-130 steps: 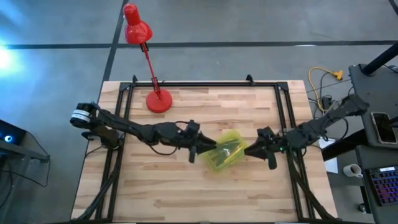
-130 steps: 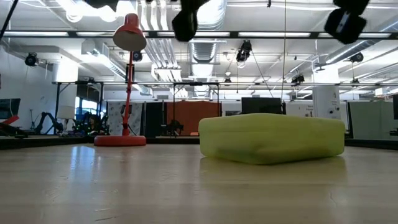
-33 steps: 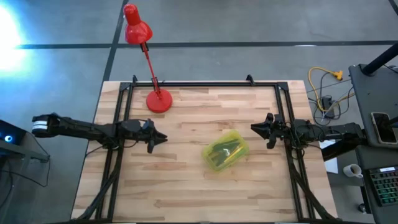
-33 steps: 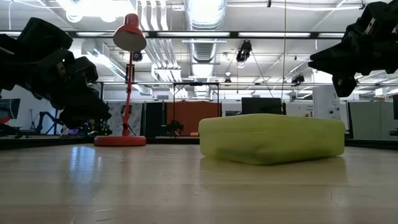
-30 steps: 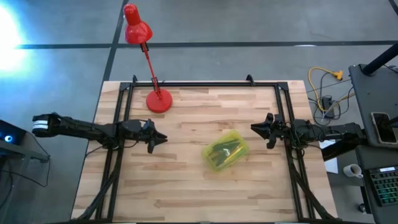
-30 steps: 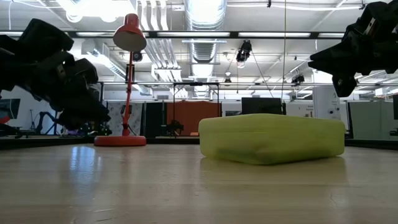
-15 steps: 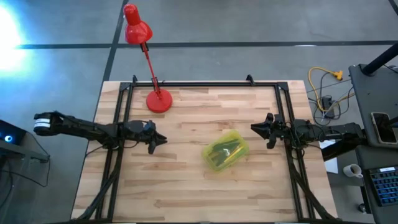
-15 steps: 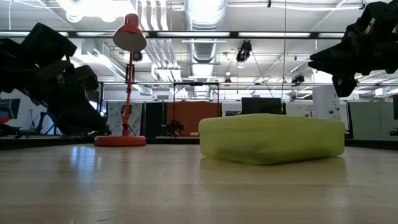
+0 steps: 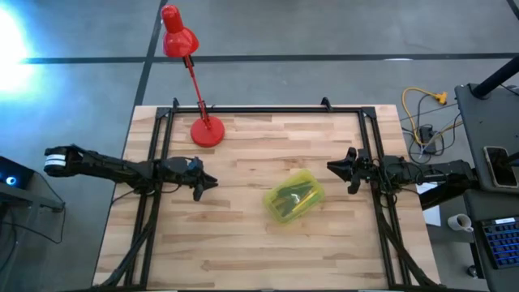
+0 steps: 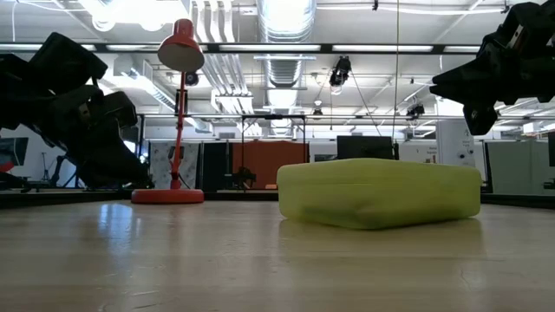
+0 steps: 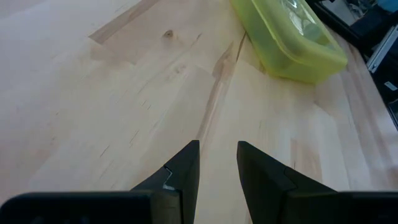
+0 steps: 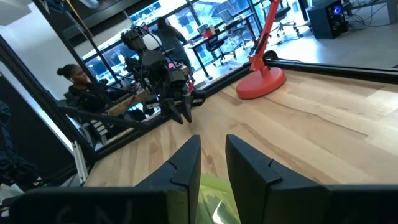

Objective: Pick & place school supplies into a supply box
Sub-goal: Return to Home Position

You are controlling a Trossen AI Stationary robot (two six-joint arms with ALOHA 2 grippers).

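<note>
The supply box (image 9: 293,196), translucent yellow-green, rests flat on the wooden table, slightly right of centre and turned askew. School supplies (image 9: 297,192) show through it as green and dark sticks lying inside. My left gripper (image 9: 209,182) hovers left of the box, pointing toward it and tipped down. Its fingers (image 11: 217,155) stand a little apart with only bare wood between them. My right gripper (image 9: 334,168) hangs higher, right of the box and held level. Its fingers (image 12: 213,146) are narrowly apart and hold nothing. The box (image 12: 212,198) shows just below them.
A red desk lamp stands by its base (image 9: 207,131) at the table's far left, its head (image 9: 177,32) reaching beyond the far edge. A black frame (image 9: 259,109) runs along the far and side edges. A person (image 12: 78,84) sits in the room beyond the table.
</note>
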